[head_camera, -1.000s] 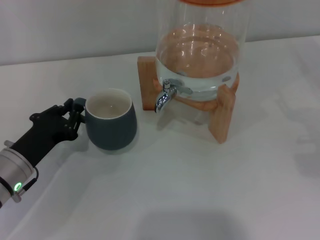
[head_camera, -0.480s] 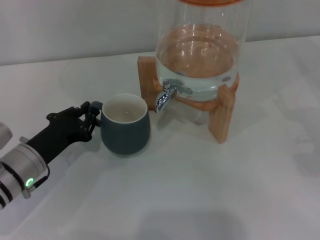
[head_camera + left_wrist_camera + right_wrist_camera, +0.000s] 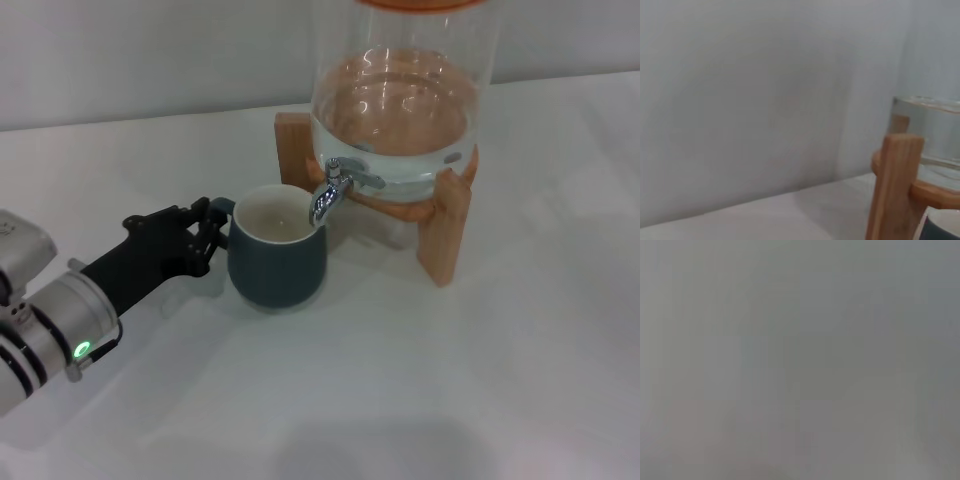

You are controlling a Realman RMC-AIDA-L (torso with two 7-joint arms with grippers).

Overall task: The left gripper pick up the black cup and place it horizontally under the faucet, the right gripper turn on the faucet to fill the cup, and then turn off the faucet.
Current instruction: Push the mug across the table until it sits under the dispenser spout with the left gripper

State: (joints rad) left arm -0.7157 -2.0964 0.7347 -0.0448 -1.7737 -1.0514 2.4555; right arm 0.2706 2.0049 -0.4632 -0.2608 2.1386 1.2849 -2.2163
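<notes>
The dark teal cup (image 3: 277, 262) stands upright on the white table, cream inside showing, its rim just under the spout of the chrome faucet (image 3: 329, 193). My left gripper (image 3: 212, 228) is shut on the cup's small handle at the cup's left side; its silver wrist with a green light trails toward the lower left. The faucet projects from the glass water dispenser (image 3: 402, 100) on its wooden stand (image 3: 443, 230). In the left wrist view a stand leg (image 3: 892, 187) and a sliver of the cup (image 3: 940, 230) show. The right gripper is out of view.
The dispenser on its stand fills the back centre of the white table (image 3: 450, 380). A pale wall (image 3: 150, 50) rises behind the table. The right wrist view shows only a blank grey surface.
My left gripper has slid the cup to the right across the table, from well left of the stand to just under the faucet spout.
</notes>
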